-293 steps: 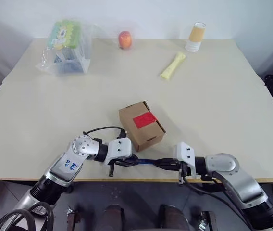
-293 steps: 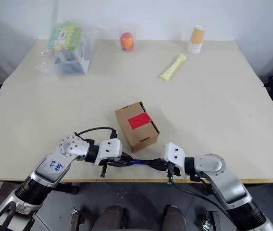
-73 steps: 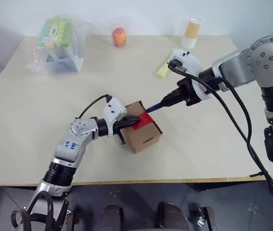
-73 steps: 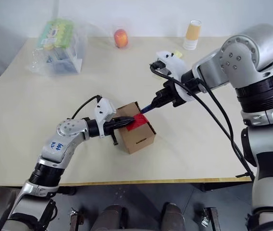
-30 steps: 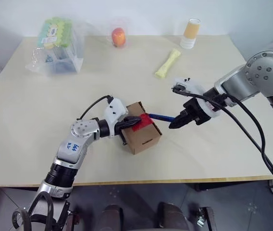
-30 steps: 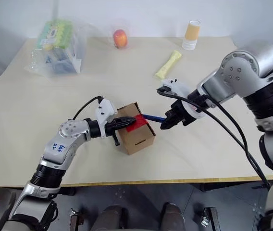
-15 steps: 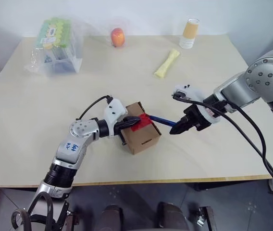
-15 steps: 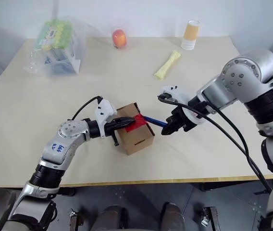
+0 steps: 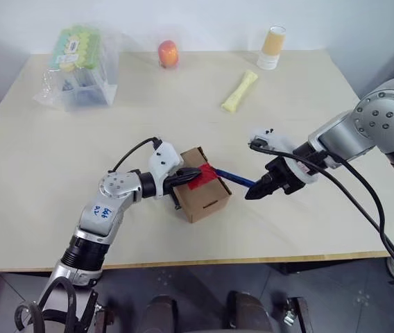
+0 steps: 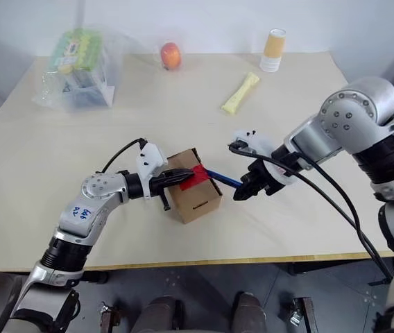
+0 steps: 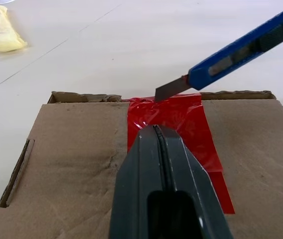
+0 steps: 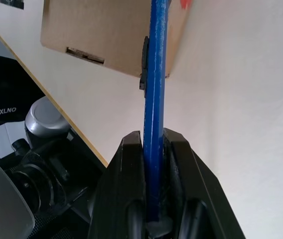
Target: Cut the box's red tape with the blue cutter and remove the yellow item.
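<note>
I see a pale table point(image 9: 58, 159) carrying the box point(image 9: 202, 186) near its front, a clear bag of packaged goods point(image 9: 80, 66), an orange-red fruit point(image 9: 168, 53), a yellow bone-shaped piece point(image 9: 238, 91) and stacked paper cups point(image 9: 273, 47) farther back

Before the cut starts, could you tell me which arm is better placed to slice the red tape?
Right: its tool grips the slim blue cutter, blade at the red tape; the shut left tool presses the box top.
</note>
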You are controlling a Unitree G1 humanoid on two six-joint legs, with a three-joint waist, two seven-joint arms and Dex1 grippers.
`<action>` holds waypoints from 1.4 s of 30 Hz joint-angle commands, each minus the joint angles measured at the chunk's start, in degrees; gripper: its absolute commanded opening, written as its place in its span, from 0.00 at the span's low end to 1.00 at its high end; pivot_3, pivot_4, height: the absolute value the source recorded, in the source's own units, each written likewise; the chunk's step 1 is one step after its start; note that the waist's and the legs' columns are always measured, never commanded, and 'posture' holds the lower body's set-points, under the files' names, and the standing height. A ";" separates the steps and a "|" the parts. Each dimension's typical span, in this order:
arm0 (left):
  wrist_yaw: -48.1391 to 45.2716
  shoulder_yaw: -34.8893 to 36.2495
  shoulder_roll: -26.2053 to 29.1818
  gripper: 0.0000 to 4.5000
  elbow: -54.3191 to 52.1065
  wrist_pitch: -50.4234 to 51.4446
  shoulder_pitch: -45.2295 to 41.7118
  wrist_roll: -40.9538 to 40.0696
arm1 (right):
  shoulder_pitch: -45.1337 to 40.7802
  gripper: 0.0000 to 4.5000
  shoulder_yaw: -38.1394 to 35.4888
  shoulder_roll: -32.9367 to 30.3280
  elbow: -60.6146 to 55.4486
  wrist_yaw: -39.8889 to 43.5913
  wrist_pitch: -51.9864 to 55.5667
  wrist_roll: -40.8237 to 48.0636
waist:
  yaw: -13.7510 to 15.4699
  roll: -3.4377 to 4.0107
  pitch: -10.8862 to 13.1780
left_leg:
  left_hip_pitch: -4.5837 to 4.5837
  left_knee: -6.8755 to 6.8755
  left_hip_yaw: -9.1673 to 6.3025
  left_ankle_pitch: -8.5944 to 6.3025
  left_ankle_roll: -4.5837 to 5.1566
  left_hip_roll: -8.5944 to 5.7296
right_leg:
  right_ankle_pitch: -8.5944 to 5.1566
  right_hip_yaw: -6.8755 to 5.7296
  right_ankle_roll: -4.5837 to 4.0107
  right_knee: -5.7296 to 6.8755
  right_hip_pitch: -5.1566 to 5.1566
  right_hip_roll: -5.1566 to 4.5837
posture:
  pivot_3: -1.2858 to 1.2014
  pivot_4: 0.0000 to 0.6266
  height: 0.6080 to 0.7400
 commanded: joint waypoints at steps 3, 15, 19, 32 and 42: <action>-0.21 -2.96 0.89 0.00 3.38 4.39 3.78 2.09 | 1.45 0.04 -0.66 0.23 -3.50 -0.08 1.20 2.41 | -0.01 0.00 0.00 | 0.00 0.00 0.00 0.00 0.00 0.00 | 0.00 0.00 0.00 0.00 0.00 0.00 | 0.52 0.24 1.00; -0.05 -2.93 0.69 0.00 3.65 4.14 3.47 2.13 | 2.60 0.04 -6.08 -0.50 -6.77 1.92 1.20 -2.77 | 0.03 0.00 -0.01 | -0.01 0.00 0.01 0.00 0.00 0.00 | 0.00 0.01 0.00 0.00 -0.01 0.00 | 0.52 0.24 1.00; -0.12 -2.57 0.75 0.00 3.55 3.21 3.38 2.07 | 3.35 0.04 -9.39 -1.03 -7.67 4.45 1.20 -4.58 | 0.06 0.00 -0.01 | -0.01 0.00 0.01 0.00 0.00 0.00 | 0.00 0.00 0.00 0.00 -0.01 0.00 | 0.52 0.24 1.00; -8.91 12.69 7.05 0.00 -1.42 3.48 2.07 -12.33 | 19.12 0.04 -26.42 2.68 -9.00 8.89 -15.67 -24.37 | 0.14 -0.04 0.05 | -0.29 0.04 0.07 0.00 0.00 0.00 | 0.00 -0.01 0.00 -0.10 -0.22 0.00 | 0.52 0.24 1.00; -11.29 7.10 12.50 0.00 -6.92 5.43 10.98 -10.50 | 24.70 0.04 -24.89 7.98 -12.51 12.65 -23.32 -37.55 | -0.56 0.02 0.16 | -0.34 -0.03 0.05 0.00 0.00 0.00 | 0.00 -0.08 0.01 -0.11 -0.26 0.00 | 0.52 0.24 1.00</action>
